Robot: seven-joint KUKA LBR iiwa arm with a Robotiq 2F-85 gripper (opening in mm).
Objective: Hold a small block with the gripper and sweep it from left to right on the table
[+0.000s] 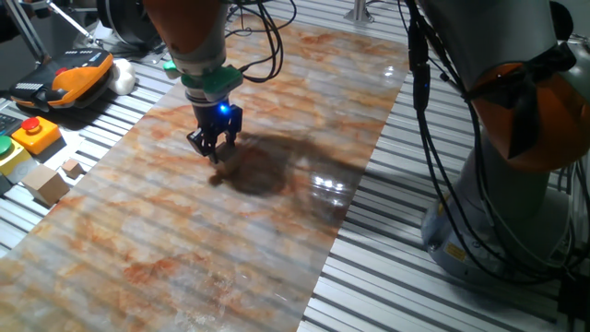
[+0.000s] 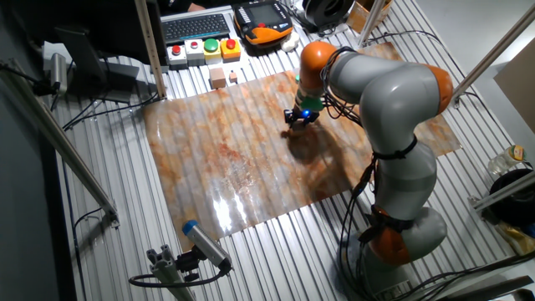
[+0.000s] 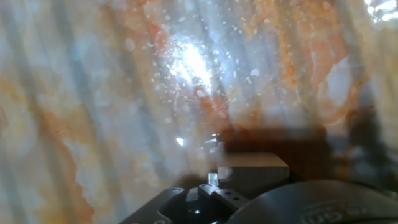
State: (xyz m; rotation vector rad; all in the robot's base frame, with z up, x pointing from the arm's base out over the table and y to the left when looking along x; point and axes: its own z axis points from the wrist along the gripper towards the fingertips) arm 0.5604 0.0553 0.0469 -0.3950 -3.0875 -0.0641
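Observation:
My black gripper (image 1: 216, 153) with its blue light stands low over the far left part of the marbled orange and grey table (image 1: 184, 249). It also shows in the other fixed view (image 2: 299, 118), over the sheet's (image 2: 217, 159) far middle. In the hand view a small light-tan block (image 3: 252, 169) sits between the fingers, right at the sheet (image 3: 93, 93), so the gripper looks shut on it. In both fixed views the block can be made out between the fingertips.
A larger tan wooden block (image 1: 46, 183) and a tiny wooden cube (image 1: 72, 169) lie on the slats left of the sheet. A button box (image 1: 32, 134) and an orange pendant (image 1: 74, 78) lie behind them. The robot's base (image 1: 516, 184) stands at the right.

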